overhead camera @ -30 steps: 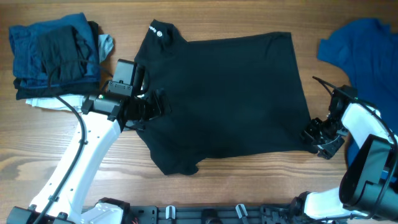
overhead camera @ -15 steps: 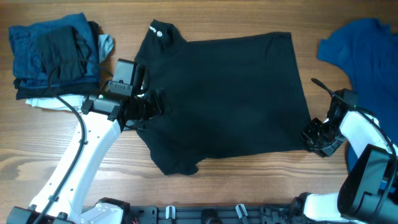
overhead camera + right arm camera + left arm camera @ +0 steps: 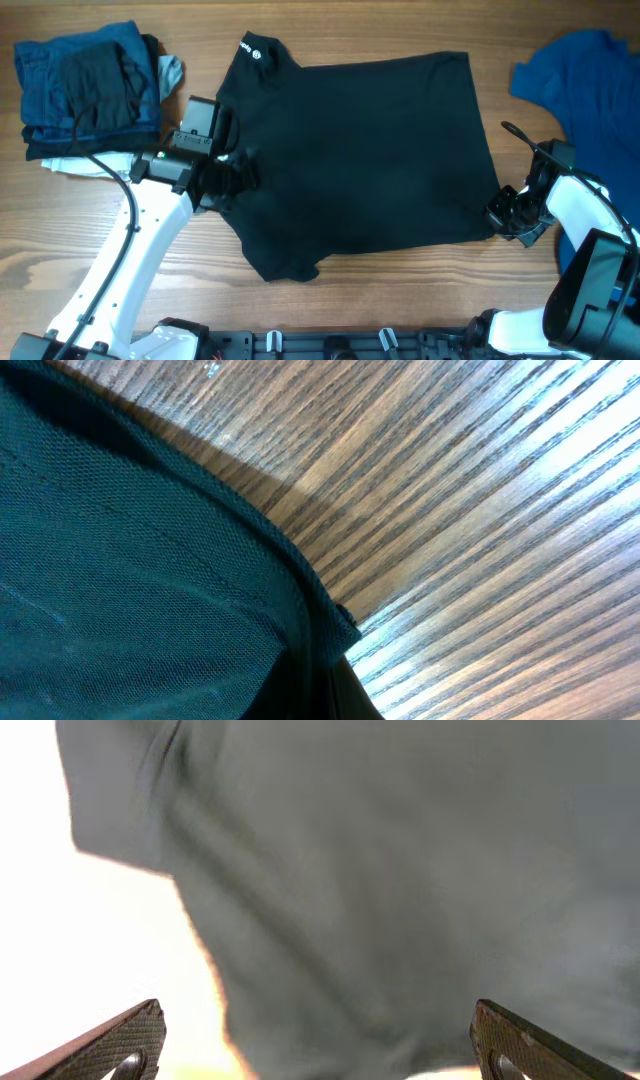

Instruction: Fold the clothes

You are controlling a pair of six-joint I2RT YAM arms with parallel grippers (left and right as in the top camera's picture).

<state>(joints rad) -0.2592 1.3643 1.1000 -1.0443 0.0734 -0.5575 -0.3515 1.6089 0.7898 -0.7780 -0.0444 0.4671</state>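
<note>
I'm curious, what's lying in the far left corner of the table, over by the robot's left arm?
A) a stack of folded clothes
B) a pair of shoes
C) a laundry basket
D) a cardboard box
A: the overhead view shows a stack of folded clothes, blue and dark, lying on the table beside the spread black T-shirt.

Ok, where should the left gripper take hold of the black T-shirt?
I'd take the black T-shirt by its left edge, just under the open left gripper. Come straight down: the cloth lies flat on the table, and the wrist view shows that edge running between the fingers.
</note>
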